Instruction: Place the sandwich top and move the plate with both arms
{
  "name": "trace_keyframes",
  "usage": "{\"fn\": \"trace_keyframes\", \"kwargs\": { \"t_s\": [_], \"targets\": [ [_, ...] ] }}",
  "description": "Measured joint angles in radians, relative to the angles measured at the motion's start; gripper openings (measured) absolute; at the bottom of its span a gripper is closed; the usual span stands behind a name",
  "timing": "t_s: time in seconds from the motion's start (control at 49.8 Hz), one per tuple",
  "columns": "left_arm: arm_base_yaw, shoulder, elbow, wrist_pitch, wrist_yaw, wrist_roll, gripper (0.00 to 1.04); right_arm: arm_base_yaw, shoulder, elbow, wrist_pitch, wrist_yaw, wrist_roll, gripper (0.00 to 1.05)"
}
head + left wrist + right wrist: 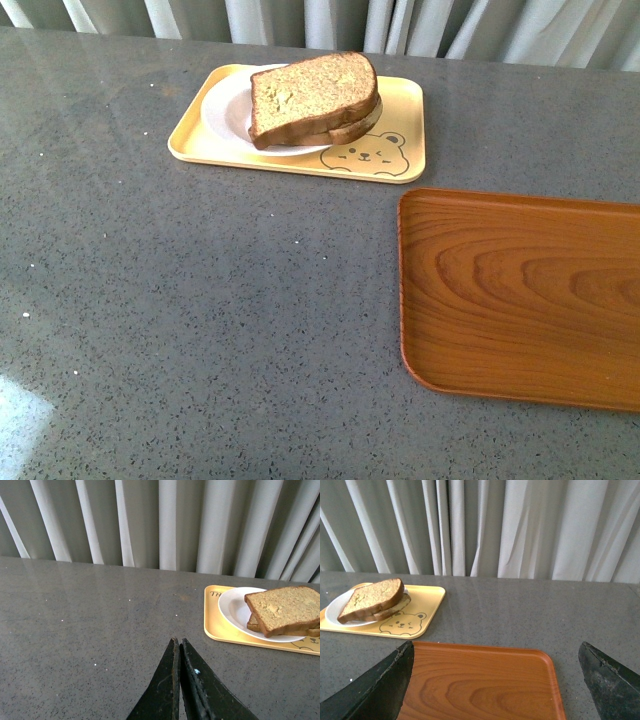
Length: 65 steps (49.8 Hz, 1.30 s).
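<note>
Front view looks down on table (200, 330) from above. Both wrist views sit low, facing curtains (165, 525); all share yellow tray (400, 110).

The left gripper (178, 645) has black, blade-like fingers (165, 690) tapering to thin tips, their surfaces scuffed and chipped. The right gripper (495, 655) shows two black wedge-shaped fingers (375, 690) with rough, worn edges.

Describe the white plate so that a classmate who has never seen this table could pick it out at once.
Start at the grey table and find the yellow bear tray near the curtains. The plate sits on that tray's bear-free end, carrying the sandwich top stacked on another slice. It is the only round, plain white thing; the wooden tray nearby is rectangular, brown and bare.
</note>
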Motion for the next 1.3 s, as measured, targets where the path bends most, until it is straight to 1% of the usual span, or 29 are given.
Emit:
{"fn": "trace_keyframes", "kwargs": {
  "t_s": [0.281, 0.562, 1.305],
  "targets": [
    [0.000, -0.174, -0.015, -0.151, 0.000, 0.000, 0.02, 0.000, 0.000, 0.000, 0.000, 0.000, 0.000, 0.96],
    [0.000, -0.384, -0.015, -0.346, 0.000, 0.000, 0.02, 0.000, 0.000, 0.000, 0.000, 0.000, 0.000, 0.96],
    [0.000, -0.643, -0.015, -0.600, 0.000, 0.000, 0.02, 0.000, 0.000, 0.000, 0.000, 0.000, 0.000, 0.96]
  ]
}}
